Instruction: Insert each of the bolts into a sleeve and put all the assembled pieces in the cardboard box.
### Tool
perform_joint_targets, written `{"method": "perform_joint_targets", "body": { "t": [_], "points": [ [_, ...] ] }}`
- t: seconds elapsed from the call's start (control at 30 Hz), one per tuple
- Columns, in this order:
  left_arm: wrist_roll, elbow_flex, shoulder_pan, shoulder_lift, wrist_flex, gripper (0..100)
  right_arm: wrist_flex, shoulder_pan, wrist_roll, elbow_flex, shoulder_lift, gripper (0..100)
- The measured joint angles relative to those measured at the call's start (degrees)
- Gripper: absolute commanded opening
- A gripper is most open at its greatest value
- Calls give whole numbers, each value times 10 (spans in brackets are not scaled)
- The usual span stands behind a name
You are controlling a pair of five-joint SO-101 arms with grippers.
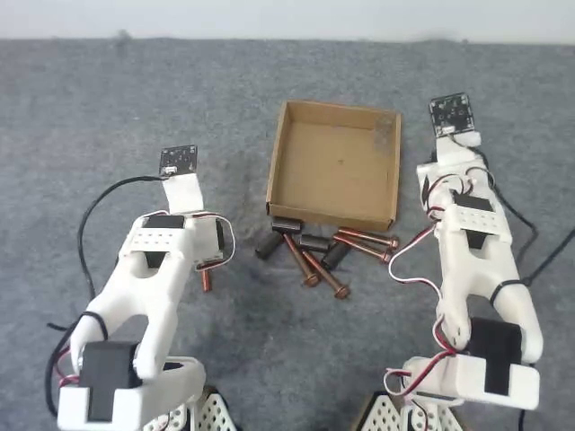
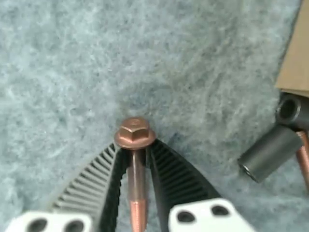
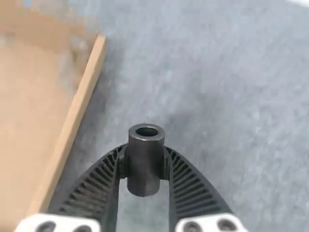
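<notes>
My left gripper (image 2: 136, 147) is shut on a copper bolt (image 2: 134, 166), with the hex head past the fingertips and just above the carpet. From above, this bolt (image 1: 207, 278) hangs left of the pile. My right gripper (image 3: 145, 153) is shut on a dark sleeve (image 3: 146, 159), held upright with its bore facing up, beside the right wall of the cardboard box (image 3: 72, 125). The box (image 1: 286, 162) stands between the arms. Before its near wall lie several loose sleeves, such as one (image 1: 286, 224) and another (image 1: 336, 255), and several bolts (image 1: 325, 275).
Grey carpet covers the table. Two loose sleeves (image 2: 270, 152) and a box corner (image 2: 295, 58) lie a short way from the left gripper. Open carpet lies left of the left arm (image 1: 153, 269) and right of the right arm (image 1: 476, 251).
</notes>
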Motion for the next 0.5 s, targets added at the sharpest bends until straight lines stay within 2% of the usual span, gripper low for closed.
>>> {"method": "perform_joint_targets", "body": {
  "t": [0.17, 0.5],
  "points": [
    [0, 0, 0, 0, 0, 12, -98, 0, 0, 3, 11, 8],
    [0, 0, 0, 0, 0, 12, -480, -33, 0, 5, 198, 7]
  ]
}}
